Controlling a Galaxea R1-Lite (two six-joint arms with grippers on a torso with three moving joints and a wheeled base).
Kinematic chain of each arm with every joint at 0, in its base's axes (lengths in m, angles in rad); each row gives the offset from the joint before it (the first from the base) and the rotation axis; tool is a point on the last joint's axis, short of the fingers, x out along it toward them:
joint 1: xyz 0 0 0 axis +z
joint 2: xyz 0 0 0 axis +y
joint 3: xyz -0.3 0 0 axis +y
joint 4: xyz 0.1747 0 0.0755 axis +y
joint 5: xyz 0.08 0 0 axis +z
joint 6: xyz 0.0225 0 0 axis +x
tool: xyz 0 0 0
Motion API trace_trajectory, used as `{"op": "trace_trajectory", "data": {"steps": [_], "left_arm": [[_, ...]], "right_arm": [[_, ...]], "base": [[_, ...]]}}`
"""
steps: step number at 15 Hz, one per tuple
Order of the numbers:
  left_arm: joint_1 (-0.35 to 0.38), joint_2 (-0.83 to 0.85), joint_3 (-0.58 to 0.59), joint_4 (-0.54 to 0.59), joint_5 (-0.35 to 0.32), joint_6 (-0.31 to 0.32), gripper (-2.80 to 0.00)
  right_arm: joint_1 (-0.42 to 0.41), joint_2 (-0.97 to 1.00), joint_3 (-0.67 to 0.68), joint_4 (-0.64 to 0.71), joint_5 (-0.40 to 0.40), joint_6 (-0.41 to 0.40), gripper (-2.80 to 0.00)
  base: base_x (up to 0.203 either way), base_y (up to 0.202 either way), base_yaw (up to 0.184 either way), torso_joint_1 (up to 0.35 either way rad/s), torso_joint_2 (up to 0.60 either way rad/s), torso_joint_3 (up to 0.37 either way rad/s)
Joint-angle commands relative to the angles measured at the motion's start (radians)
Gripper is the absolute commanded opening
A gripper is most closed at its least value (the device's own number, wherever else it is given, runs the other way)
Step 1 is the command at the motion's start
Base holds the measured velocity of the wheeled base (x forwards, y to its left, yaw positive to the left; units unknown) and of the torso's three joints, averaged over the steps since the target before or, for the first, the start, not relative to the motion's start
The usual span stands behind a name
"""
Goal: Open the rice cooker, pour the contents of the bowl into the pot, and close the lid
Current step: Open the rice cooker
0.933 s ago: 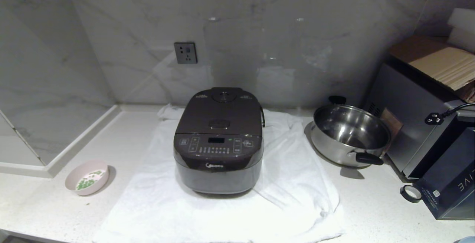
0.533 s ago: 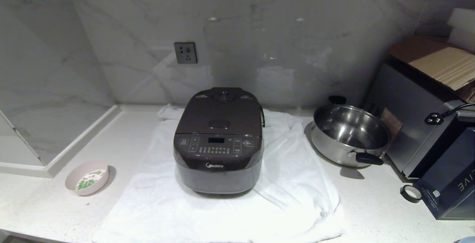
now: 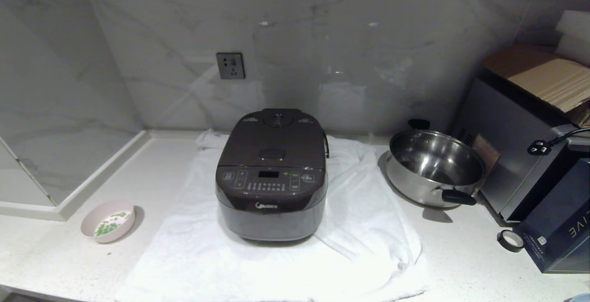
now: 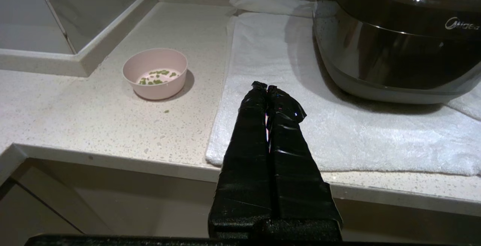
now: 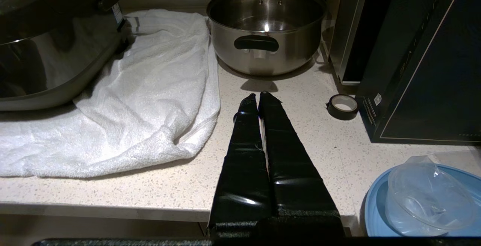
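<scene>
The dark brown rice cooker (image 3: 272, 177) stands on a white towel (image 3: 359, 228) mid-counter, its lid (image 3: 276, 140) down, so the pot inside is hidden. The pale pink bowl (image 3: 108, 221) sits on the bare counter at the left, holding small green pieces (image 3: 110, 222). In the left wrist view the bowl (image 4: 155, 72) lies beyond my left gripper (image 4: 266, 87), which hovers shut and empty over the towel's front edge beside the cooker (image 4: 402, 43). My right gripper (image 5: 258, 95) is shut and empty above the counter, right of the cooker (image 5: 49, 47). Neither arm shows in the head view.
A steel pan (image 3: 433, 168) with black handles stands right of the cooker. A silver appliance (image 3: 516, 145) under cardboard, a dark box (image 3: 560, 228) and a tape roll (image 3: 510, 240) crowd the right side. A blue dish (image 5: 424, 201) sits at the counter's front right. A raised ledge (image 3: 92, 177) borders the left.
</scene>
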Motion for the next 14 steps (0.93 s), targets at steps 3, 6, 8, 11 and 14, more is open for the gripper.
{"op": "trace_trajectory", "data": {"steps": [3, 6, 8, 11, 14], "left_arm": [[0.000, -0.002, 0.000, 0.000, 0.001, 0.000, -2.80], [0.000, -0.002, 0.000, 0.000, -0.001, 0.000, -2.80], [0.000, -0.002, 0.000, -0.001, 0.001, 0.000, -2.80], [0.000, -0.002, 0.000, 0.000, 0.001, -0.002, -2.80], [0.000, -0.002, 0.000, -0.002, 0.001, -0.002, -2.80]], "right_arm": [[0.000, 0.000, 0.002, 0.000, -0.001, 0.001, -2.80], [0.000, 0.000, 0.002, 0.000, -0.001, 0.001, -2.80], [0.000, 0.000, 0.002, 0.000, -0.002, 0.001, -2.80], [0.000, 0.000, 0.002, 0.000, -0.002, 0.001, -2.80], [0.000, 0.000, 0.002, 0.000, -0.002, 0.001, -2.80]], "base": [[0.000, 0.000, 0.000, 0.000, 0.00, 0.000], [0.000, 0.000, 0.000, 0.000, 0.00, 0.000], [0.000, 0.000, 0.000, 0.000, 0.00, 0.000], [0.000, 0.000, 0.000, 0.000, 0.00, 0.000], [0.000, 0.000, 0.000, 0.000, 0.00, 0.000]]}}
